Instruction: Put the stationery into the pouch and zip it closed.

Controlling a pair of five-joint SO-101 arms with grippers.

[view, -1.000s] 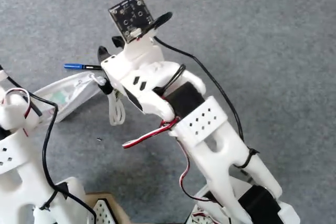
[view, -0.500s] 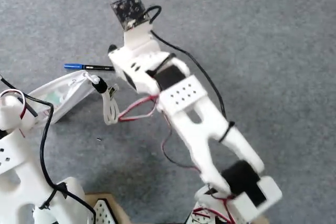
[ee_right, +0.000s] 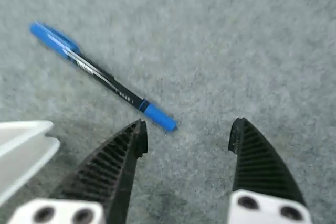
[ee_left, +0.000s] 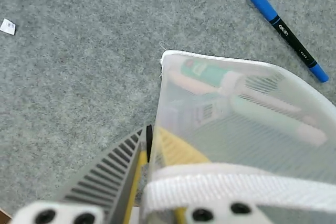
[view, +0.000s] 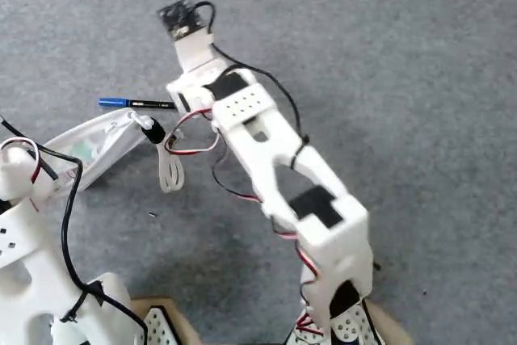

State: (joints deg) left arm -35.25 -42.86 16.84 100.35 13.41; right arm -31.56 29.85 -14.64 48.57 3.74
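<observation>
Pouch (ee_left: 236,124) in L gripper (ee_left: 152,145); R gripper (ee_right: 189,129) spread nr pen (ee_right: 100,80).

We see the black pen with blue caps (view: 133,103) pass under the right arm (view: 266,151) at its 3 o'clock end. The left arm (view: 24,199) covers the translucent white mesh pouch (view: 101,140) at 8 o'clock. The things inside it look hazy, and we cannot name them.

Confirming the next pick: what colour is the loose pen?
The pen is black with blue ends, clearest in the right wrist view.
</observation>
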